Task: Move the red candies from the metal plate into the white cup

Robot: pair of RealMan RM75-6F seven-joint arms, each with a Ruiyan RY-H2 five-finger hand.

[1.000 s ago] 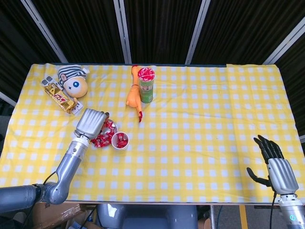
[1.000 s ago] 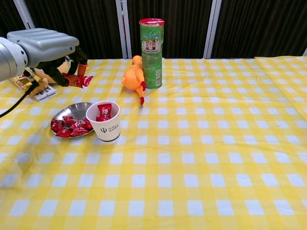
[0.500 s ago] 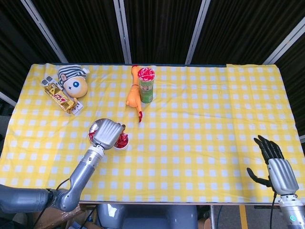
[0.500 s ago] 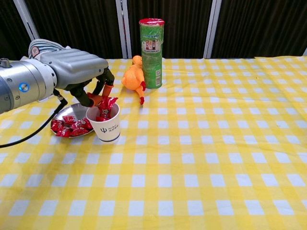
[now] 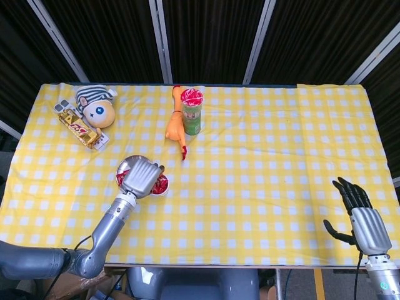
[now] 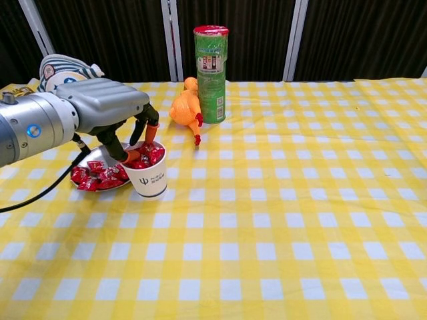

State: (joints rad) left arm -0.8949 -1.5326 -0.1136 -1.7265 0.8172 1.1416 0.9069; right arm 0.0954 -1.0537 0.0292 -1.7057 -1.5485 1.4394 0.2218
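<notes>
Several red candies [image 6: 97, 175] lie on my metal plate [image 6: 89, 157], more fill the white cup [image 6: 149, 175], printed with a small dark logo. My left hand [image 6: 100, 110] dips fingertips [image 6: 133, 155] into it; whether they pinch anything, I can't tell. Right hand [image 5: 364, 215] hangs spread, empty.

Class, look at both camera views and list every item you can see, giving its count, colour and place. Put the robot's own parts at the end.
tablecloth: one, yellow and white check, covering the table.
white cup: one, white, near left, holding red candies.
metal plate: one, silver, just left of the cup.
red candies: several, red, on the plate and in the cup; number unclear.
chip can: one, green with a red lid, upright at the far centre.
rubber chicken: one, orange, lying beside the can.
plush doll: one, striped cap, far left.
snack bars: yellow packets, beside the doll.
left hand: one, grey, fingertips at the cup's mouth.
right hand: one, grey and black, near right edge, fingers spread.
</notes>
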